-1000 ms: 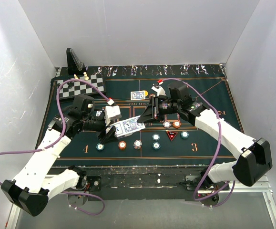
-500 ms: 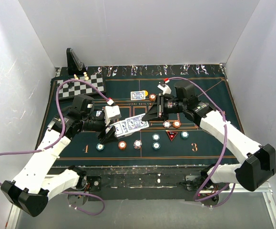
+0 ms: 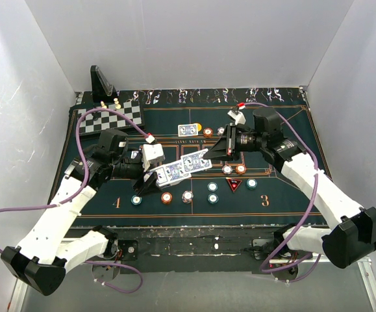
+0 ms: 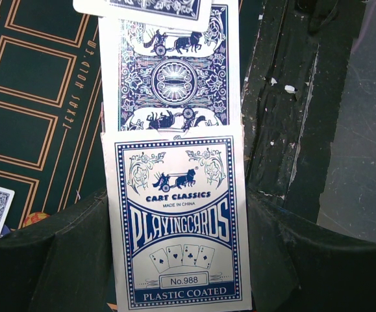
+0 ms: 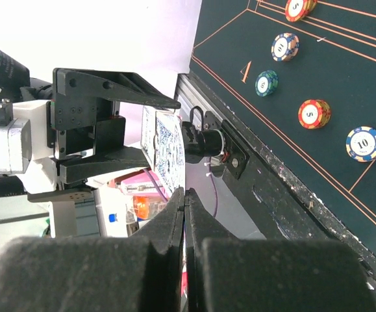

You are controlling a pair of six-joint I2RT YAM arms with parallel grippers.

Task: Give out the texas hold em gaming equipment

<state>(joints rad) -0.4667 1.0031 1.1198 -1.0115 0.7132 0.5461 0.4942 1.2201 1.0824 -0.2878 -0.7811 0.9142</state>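
My left gripper (image 3: 150,179) is shut on a blue-and-white card box (image 3: 167,174), held above the green mat; the box fills the left wrist view (image 4: 175,221) between the fingers (image 4: 64,260). A blue-backed card (image 4: 173,71) sticks out of the box. My right gripper (image 3: 208,155) is shut on another blue-backed card (image 3: 197,162), pulled mostly clear of the box; it shows edge-on in the right wrist view (image 5: 167,146) above the closed fingertips (image 5: 194,214). Several poker chips (image 3: 167,197) and a red triangle marker (image 3: 234,184) lie on the mat near the front.
A face-down card (image 3: 188,129), a yellow disc (image 3: 198,127) and an orange chip (image 3: 208,131) lie mid-mat. The chessboard (image 3: 112,117) and black stand (image 3: 101,82) are at the back left. White walls enclose the table on three sides.
My right gripper has moved right and back, drawing a card out of the box. The left arm has held still with the box.
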